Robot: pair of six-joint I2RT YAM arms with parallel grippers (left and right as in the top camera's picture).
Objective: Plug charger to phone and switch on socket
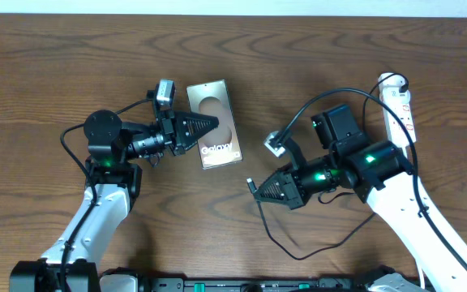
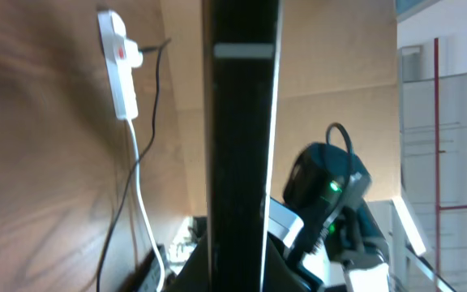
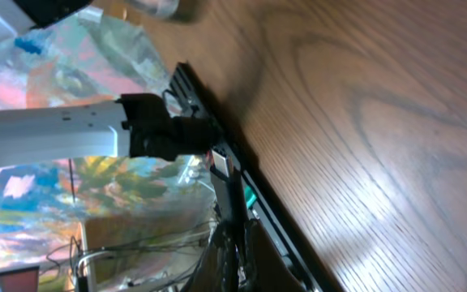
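Readable in the right wrist view: the dark charger end low in the frame, a white arm at the left, the worktop at the right. Blocked down the middle of the left wrist view by the phone [image 2: 242,146], seen edge-on. Overhead: left gripper [image 1: 214,123] clenched on the phone's left edge, mid-worktop toward the far edge; right gripper [image 1: 255,188] pinching the charger [image 1: 298,257] near its tip. One phone, one charger, one socket [image 1: 400,104] near the far right corner.

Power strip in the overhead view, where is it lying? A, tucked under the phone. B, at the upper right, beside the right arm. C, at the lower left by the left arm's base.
B: the white power strip lies at the upper right of the overhead view, well apart from the phone.
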